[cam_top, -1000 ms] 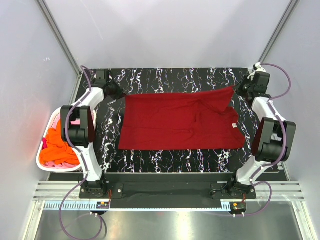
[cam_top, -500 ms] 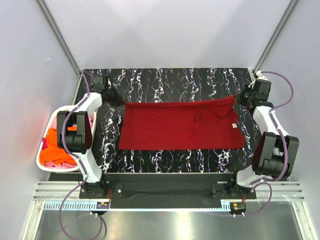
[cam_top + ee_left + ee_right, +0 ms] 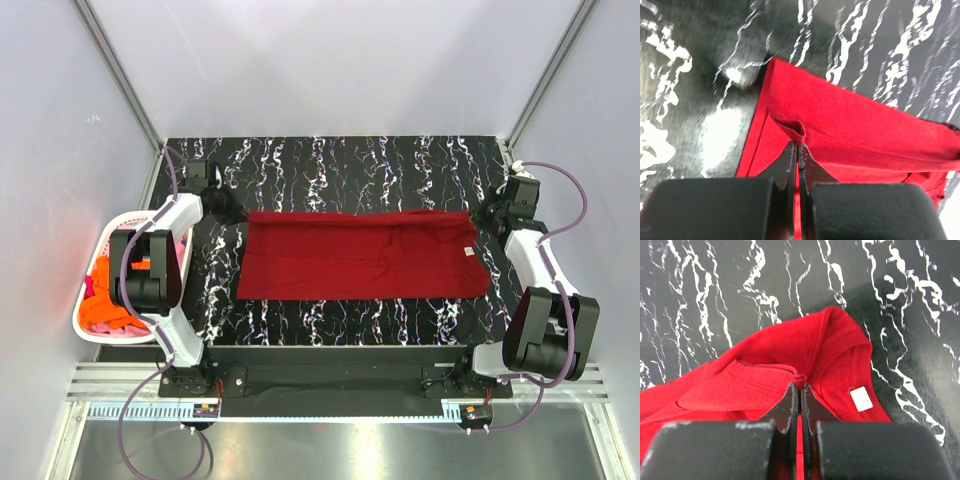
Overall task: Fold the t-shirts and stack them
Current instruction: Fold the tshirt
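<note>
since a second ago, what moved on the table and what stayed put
The left claw and right claw drew the far edge of the dark red t-shirt toward the near side, so it now lies narrower front to back. Nothing was let go: both stay shut on the cloth. The shirt's near edge and the white basket of orange and pink clothes did not move.

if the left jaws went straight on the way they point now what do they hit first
The dark red t-shirt: the left jaws are shut on a fold of it, with more cloth straight ahead. Beyond looks like the black table, though depth is unclear.
</note>
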`<action>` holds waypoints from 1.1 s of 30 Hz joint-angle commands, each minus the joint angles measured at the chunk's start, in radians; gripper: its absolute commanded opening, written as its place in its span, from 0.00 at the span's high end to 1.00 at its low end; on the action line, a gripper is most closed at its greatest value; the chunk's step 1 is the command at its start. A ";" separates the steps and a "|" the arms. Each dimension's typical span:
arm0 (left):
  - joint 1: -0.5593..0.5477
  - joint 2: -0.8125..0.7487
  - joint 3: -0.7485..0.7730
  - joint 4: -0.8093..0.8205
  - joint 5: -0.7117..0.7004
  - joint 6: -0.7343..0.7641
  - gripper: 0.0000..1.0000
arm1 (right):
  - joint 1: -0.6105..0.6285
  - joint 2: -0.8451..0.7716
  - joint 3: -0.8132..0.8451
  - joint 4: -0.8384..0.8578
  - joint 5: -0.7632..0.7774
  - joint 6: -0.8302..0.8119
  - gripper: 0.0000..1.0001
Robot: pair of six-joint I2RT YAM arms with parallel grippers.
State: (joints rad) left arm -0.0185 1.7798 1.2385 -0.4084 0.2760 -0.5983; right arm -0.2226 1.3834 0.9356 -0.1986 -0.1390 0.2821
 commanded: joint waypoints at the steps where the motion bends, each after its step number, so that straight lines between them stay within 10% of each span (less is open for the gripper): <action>1: 0.005 -0.063 -0.036 0.003 -0.041 0.034 1.00 | -0.001 -0.024 -0.012 -0.024 0.039 0.012 0.99; 33: -0.017 -0.145 -0.214 -0.006 -0.118 0.083 1.00 | -0.001 -0.021 -0.135 -0.154 0.095 0.180 1.00</action>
State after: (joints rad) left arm -0.0360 1.6749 1.0313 -0.4320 0.1944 -0.5484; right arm -0.2226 1.3487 0.7902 -0.3458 -0.0639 0.4217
